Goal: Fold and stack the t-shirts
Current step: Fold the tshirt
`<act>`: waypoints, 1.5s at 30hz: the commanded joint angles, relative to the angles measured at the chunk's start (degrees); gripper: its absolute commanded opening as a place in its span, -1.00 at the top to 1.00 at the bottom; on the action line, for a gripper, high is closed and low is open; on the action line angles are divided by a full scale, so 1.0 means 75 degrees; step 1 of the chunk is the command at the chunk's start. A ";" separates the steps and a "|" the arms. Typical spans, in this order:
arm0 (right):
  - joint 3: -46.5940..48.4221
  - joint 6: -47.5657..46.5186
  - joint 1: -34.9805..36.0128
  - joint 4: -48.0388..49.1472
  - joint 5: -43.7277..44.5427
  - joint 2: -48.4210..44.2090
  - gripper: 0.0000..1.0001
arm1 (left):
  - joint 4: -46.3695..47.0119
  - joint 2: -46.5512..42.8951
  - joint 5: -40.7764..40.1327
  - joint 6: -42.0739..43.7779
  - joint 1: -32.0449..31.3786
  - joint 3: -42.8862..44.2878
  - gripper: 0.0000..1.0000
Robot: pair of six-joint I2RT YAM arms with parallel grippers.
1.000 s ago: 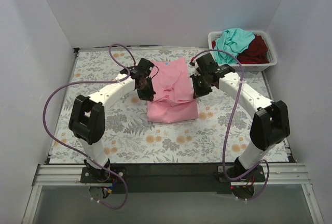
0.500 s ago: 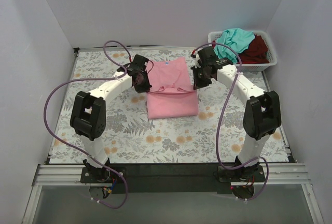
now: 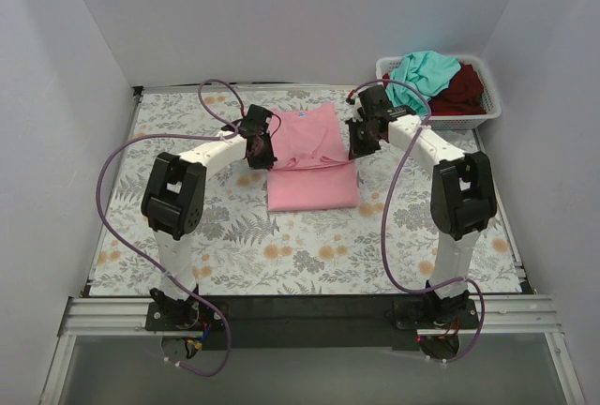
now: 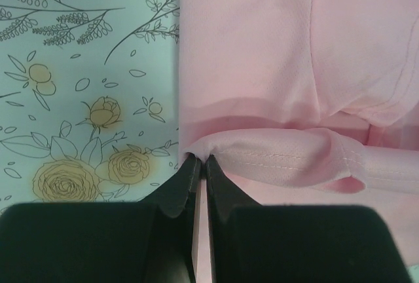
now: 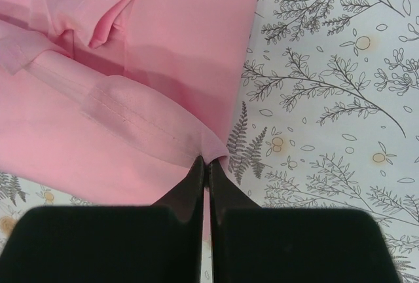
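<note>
on the floral table point(image 3: 234, 236), the left gripper point(image 4: 200, 160) and right gripper point(image 5: 207, 160) are pinching hem corners of the pink t-shirt point(image 3: 314, 185), fingers seemingly clamped on cloth.

White-shelled arms point(image 3: 208, 153) with black joint housings point(image 3: 173, 196), looping purple cables point(image 3: 100, 201), black tapered fingers point(image 4: 177, 194).

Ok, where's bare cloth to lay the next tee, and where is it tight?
Widest free: the floral tablecloth strip between the pink t-shirt and the arm bases. Also free beyond the left arm, toward the wall. Crowded: mid-back, where both jaws are shut on the shirt, and the far right corner, holding the basket.
</note>
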 commanded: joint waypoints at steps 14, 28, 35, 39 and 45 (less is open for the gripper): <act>-0.0052 -0.0104 -0.0042 0.0528 0.0471 -0.0303 0.32 | 0.0510 -0.0796 -0.0435 -0.0225 0.0093 -0.0376 0.04; -0.1470 0.0025 0.0732 0.1512 0.0528 -0.0879 0.35 | 0.0709 -0.2086 -0.0376 -0.1268 -0.0997 -0.2028 0.13; -0.1506 -0.0630 0.0357 0.1688 0.0074 -0.0914 0.21 | 0.1025 -0.2192 -0.0318 -0.1105 -0.0833 -0.2170 0.01; -0.1506 -0.0643 0.0380 0.1759 -0.0606 -0.0715 0.35 | 0.1131 -0.1946 -0.0002 -0.1034 -0.0833 -0.2088 0.27; -0.1413 -0.0362 0.0392 0.1981 -0.0981 -0.0212 0.47 | 0.1120 -0.1781 0.0104 -0.1104 -0.0833 -0.2415 0.47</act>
